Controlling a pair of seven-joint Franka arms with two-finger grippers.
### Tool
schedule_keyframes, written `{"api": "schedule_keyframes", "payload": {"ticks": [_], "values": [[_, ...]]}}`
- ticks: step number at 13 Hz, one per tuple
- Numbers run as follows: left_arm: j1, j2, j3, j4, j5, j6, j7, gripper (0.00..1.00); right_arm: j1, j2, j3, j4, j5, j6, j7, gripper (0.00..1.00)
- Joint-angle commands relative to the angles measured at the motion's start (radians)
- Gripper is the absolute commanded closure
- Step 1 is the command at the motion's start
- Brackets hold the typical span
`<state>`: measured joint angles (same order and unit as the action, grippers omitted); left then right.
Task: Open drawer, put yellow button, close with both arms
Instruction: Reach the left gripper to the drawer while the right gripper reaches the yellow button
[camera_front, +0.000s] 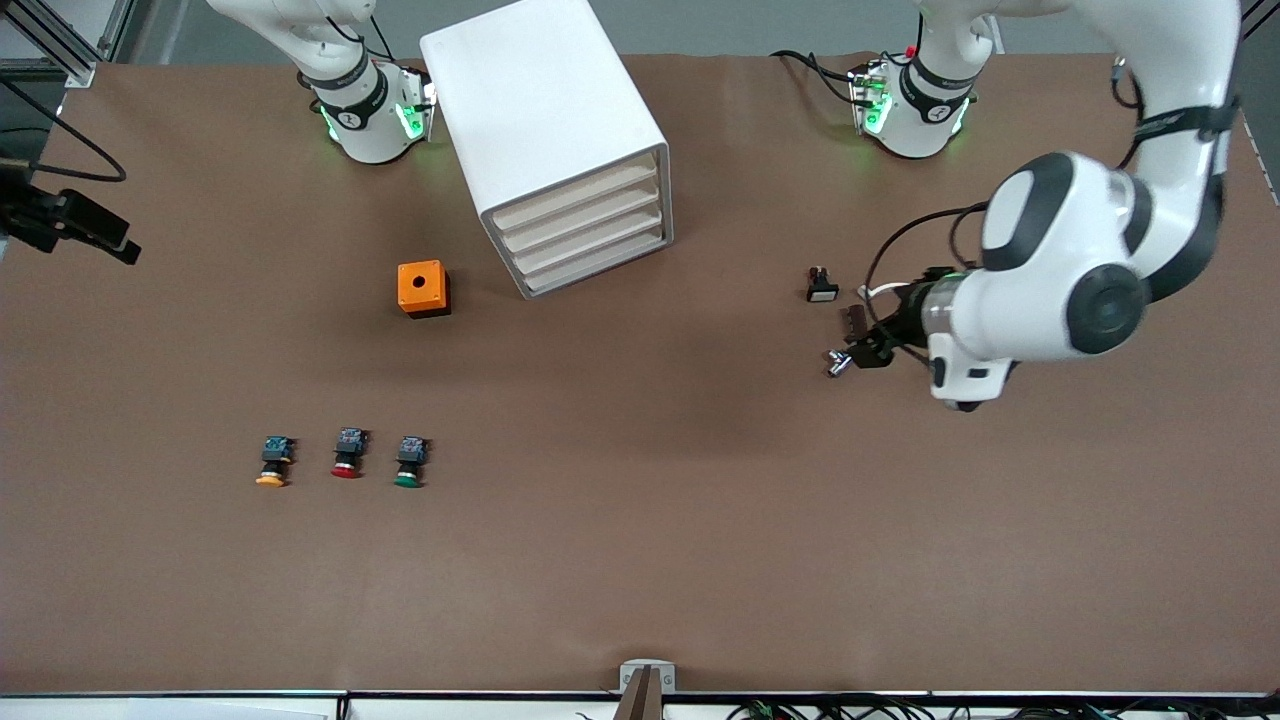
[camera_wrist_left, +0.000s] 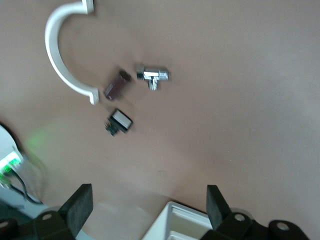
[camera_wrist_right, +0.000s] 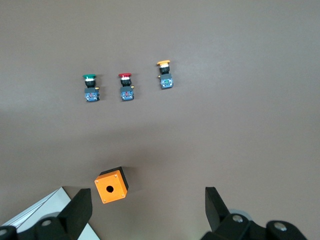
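Observation:
The white cabinet (camera_front: 545, 120) stands near the robots' bases with all four drawers shut; the top drawer (camera_front: 575, 195) is the uppermost cream front. The yellow button (camera_front: 272, 470) lies on the table nearer the front camera, at the right arm's end of a row of three buttons. It also shows in the right wrist view (camera_wrist_right: 164, 75). My left gripper (camera_front: 862, 335) is open and empty in the air over small parts toward the left arm's end; its wrist view (camera_wrist_left: 148, 205) shows a cabinet corner (camera_wrist_left: 185, 225). My right gripper (camera_wrist_right: 148, 205) is open and empty above the table.
A red button (camera_front: 347, 460) and a green button (camera_front: 409, 468) lie beside the yellow one. An orange cube with a hole (camera_front: 423, 288) sits beside the cabinet. A black-and-white switch (camera_front: 821, 286), a brown piece (camera_front: 853, 320) and a chrome fitting (camera_front: 838, 362) lie under the left gripper.

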<state>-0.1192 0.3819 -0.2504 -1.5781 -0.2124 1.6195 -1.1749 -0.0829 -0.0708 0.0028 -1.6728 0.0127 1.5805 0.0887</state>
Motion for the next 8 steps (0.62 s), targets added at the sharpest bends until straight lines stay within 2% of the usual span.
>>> {"api": "schedule_keyframes", "payload": {"ticks": [1,4,6,8], "values": [[-0.071,0.153,-0.001,0.128,-0.036,-0.015,-0.252,0.0,-0.014,0.089,0.017,0.002,-0.014,0.042,0.002,0.0],[-0.154,0.25,-0.001,0.182,-0.045,0.008,-0.533,0.0,-0.017,0.19,0.019,-0.004,-0.013,0.119,0.003,0.0],[-0.18,0.267,0.0,0.181,-0.138,0.016,-0.723,0.0,-0.02,0.252,0.019,-0.037,-0.011,0.221,0.003,0.0],[-0.181,0.284,0.0,0.178,-0.266,0.016,-0.833,0.0,-0.02,0.298,0.019,-0.109,-0.008,0.375,0.002,0.0]]}}
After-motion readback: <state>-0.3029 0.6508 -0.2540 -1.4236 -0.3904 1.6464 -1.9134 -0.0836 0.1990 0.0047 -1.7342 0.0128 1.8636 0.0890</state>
